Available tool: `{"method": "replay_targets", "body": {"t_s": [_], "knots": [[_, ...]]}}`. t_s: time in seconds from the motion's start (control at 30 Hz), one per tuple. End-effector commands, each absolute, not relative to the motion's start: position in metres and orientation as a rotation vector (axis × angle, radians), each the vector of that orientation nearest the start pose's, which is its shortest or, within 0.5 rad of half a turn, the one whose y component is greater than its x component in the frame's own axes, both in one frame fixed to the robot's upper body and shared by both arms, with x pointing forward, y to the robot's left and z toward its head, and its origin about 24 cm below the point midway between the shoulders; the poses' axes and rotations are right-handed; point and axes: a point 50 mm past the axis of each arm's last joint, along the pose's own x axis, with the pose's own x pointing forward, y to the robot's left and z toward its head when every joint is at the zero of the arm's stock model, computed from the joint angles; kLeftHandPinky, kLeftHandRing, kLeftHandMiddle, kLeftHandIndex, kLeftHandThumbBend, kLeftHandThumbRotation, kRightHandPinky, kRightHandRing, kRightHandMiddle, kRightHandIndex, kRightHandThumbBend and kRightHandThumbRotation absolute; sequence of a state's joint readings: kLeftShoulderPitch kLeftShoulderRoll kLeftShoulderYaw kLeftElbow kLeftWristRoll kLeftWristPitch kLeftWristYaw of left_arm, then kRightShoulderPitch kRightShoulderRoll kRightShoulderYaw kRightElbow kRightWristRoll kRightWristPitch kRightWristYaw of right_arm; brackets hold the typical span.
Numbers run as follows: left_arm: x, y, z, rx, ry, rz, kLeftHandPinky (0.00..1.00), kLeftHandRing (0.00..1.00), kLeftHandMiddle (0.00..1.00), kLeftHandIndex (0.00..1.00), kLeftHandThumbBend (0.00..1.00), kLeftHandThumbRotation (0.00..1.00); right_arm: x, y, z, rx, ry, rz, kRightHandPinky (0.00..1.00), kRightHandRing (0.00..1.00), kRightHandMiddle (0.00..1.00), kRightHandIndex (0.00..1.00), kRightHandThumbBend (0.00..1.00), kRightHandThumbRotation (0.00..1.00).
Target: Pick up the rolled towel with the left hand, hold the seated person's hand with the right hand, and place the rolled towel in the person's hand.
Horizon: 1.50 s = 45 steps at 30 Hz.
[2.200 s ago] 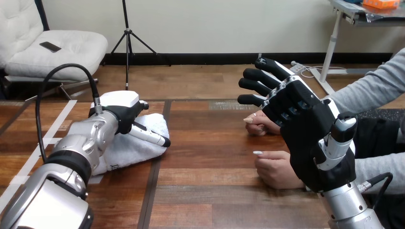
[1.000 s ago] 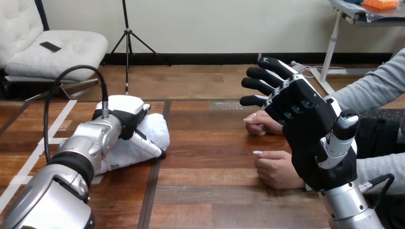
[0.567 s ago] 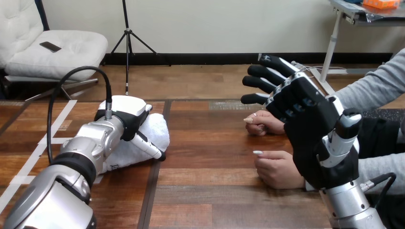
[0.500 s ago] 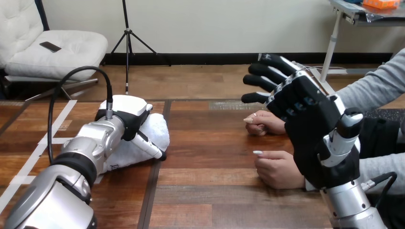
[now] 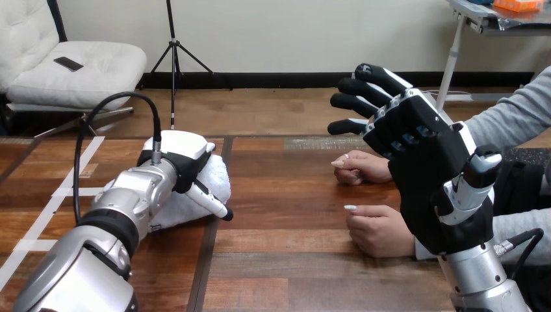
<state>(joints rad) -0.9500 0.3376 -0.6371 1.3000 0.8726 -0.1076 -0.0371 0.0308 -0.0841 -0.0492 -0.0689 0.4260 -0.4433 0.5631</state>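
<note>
- Between the white rolled towel [image 5: 219, 177] at your left and the person's two hands at your right, the brown wooden table [image 5: 286, 195] lies bare, a wide lane for either hand.
- Your left hand [image 5: 184, 162], black with white shells, sits on top of the towel. Its silver forearm [image 5: 133, 198] covers the towel's near left side, so the towel's right end faces the lane.
- The person's farther hand [image 5: 358, 168] and nearer hand [image 5: 379, 229] rest loosely closed on the table, a strip of bare wood between them.
- Your right hand [image 5: 422, 162], fingers partly bent, hangs raised over the person's wrists, hiding them.
</note>
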Motion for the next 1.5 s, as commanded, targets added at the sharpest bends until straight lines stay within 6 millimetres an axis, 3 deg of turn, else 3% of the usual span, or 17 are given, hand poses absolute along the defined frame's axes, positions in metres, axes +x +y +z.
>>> {"method": "replay_targets", "body": {"t_s": [0.0,0.27,0.47,0.57,0.67,0.7,0.9,1.23,1.47], "knots": [[0.3867,0.1713,0.0562,1.730,0.231,-0.450,1.00,1.00,1.00,1.00,1.00,0.64,0.2312,-0.1630,0.1117,0.177,-0.632,0.437,0.68,0.80,0.82,0.82,1.00,1.00],[0.3848,0.1708,0.0524,1.731,0.227,-0.447,1.00,1.00,1.00,0.98,1.00,0.62,0.2300,-0.1627,0.1131,0.188,-0.636,0.440,0.68,0.81,0.82,0.81,1.00,1.00],[0.3840,0.1697,0.0504,1.705,0.231,-0.435,0.98,0.95,0.96,0.93,1.00,0.50,0.2291,-0.1629,0.1140,0.183,-0.639,0.440,0.68,0.81,0.82,0.81,1.00,1.00],[0.3840,0.1688,0.0497,1.687,0.247,-0.429,0.91,0.92,0.93,0.91,1.00,0.45,0.2290,-0.1631,0.1144,0.180,-0.642,0.440,0.68,0.81,0.82,0.81,1.00,1.00],[0.3839,0.1679,0.0490,1.665,0.263,-0.424,0.79,0.88,0.90,0.89,0.99,0.41,0.2290,-0.1631,0.1146,0.179,-0.644,0.441,0.68,0.81,0.82,0.81,1.00,1.00],[0.3839,0.1676,0.0489,1.661,0.265,-0.422,0.70,0.84,0.88,0.88,0.98,0.38,0.2290,-0.1631,0.1147,0.178,-0.644,0.441,0.68,0.81,0.82,0.81,1.00,1.00],[0.3838,0.1664,0.0477,1.654,0.291,-0.416,0.55,0.75,0.81,0.83,0.96,0.32,0.2290,-0.1633,0.1146,0.182,-0.641,0.442,0.68,0.81,0.81,0.81,1.00,1.00],[0.3840,0.1670,0.0469,1.653,0.351,-0.412,0.44,0.63,0.69,0.70,0.96,0.22,0.2286,-0.1632,0.1149,0.190,-0.642,0.448,0.68,0.81,0.82,0.82,1.00,1.00],[0.3840,0.1677,0.0467,1.628,0.362,-0.389,0.43,0.60,0.70,0.70,0.92,0.09,0.2282,-0.1630,0.1155,0.187,-0.643,0.441,0.68,0.81,0.82,0.82,1.00,1.00]]}}
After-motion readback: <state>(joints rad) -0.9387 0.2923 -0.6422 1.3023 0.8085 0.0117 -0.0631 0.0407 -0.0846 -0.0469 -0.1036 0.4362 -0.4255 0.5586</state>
